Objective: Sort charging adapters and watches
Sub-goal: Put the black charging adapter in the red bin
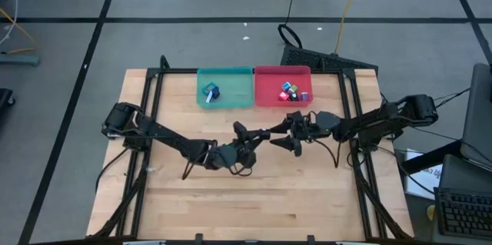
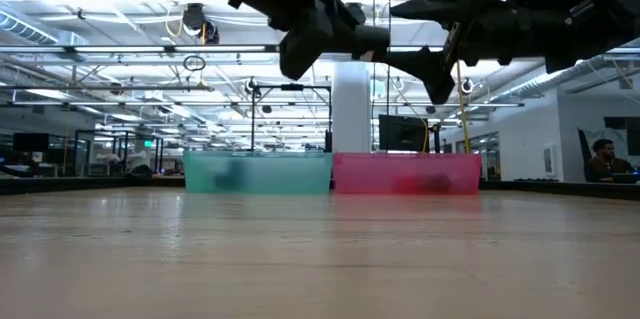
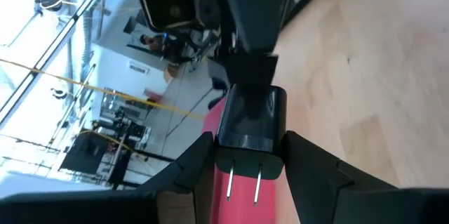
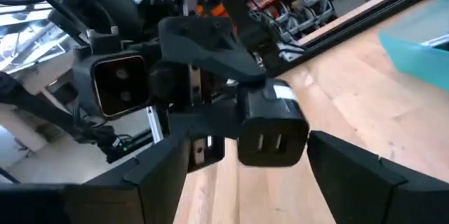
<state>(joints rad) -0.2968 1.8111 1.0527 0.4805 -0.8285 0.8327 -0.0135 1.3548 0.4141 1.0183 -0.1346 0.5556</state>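
Black charging adapter [image 3: 250, 129] up in the air over the middle of the counter [image 1: 254, 191], prongs showing, clamped in the left end effector [image 1: 244, 132]. Right end effector [image 1: 286, 136] sits just beside it, fingers spread wide either side of the adapter, not gripping. Behind them, the teal tray [image 1: 225, 87] holds a watch [image 1: 211, 91]; the red tray [image 1: 282, 86] holds several colored adapters [image 1: 294, 91].

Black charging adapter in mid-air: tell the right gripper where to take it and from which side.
Probably the port end of the black charging adapter, across its flat side faces, coming from opposite the prongs. The left gripper clamps the prong end, leaving only the port end free for the open right gripper.
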